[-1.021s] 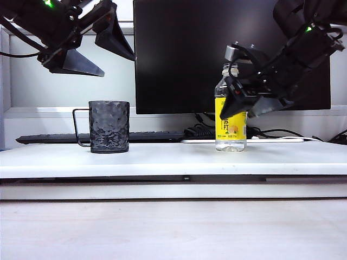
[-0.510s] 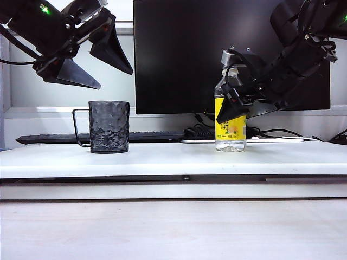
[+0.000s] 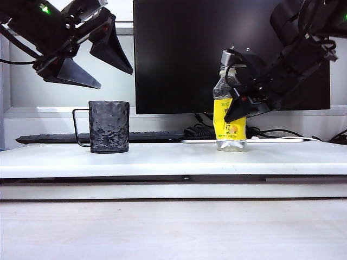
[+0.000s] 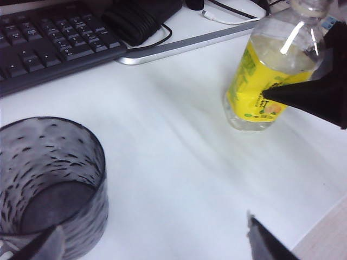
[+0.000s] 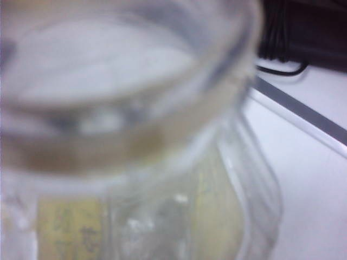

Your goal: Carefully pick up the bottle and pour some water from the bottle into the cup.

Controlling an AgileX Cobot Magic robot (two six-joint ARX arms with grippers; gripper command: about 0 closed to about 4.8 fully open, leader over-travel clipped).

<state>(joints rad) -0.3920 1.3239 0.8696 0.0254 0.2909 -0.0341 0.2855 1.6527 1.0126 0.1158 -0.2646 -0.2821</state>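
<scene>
The bottle (image 3: 233,132), clear with a yellow label and no cap, stands on the white table right of centre. Its wall is pinched in and water shows inside it (image 4: 276,51). My right gripper (image 3: 230,116) is shut on the bottle at label height. One black finger (image 4: 309,97) presses the label, and the bottle (image 5: 135,135) fills the right wrist view, hiding the fingers there. The dark dimpled cup (image 3: 109,127) stands to the left, empty (image 4: 49,179). My left gripper (image 3: 115,80) hangs open above the cup, holding nothing (image 4: 154,230).
A black monitor (image 3: 217,54) stands at the back of the table. A keyboard (image 3: 54,138) and coiled cables (image 3: 200,131) lie along the back. The table's front edge (image 3: 173,176) runs across the exterior view, with bare white surface between cup and bottle.
My right gripper has closed onto the bottle, whose body is now dented and leaning slightly. The left gripper dipped a little early on, then stayed still.
</scene>
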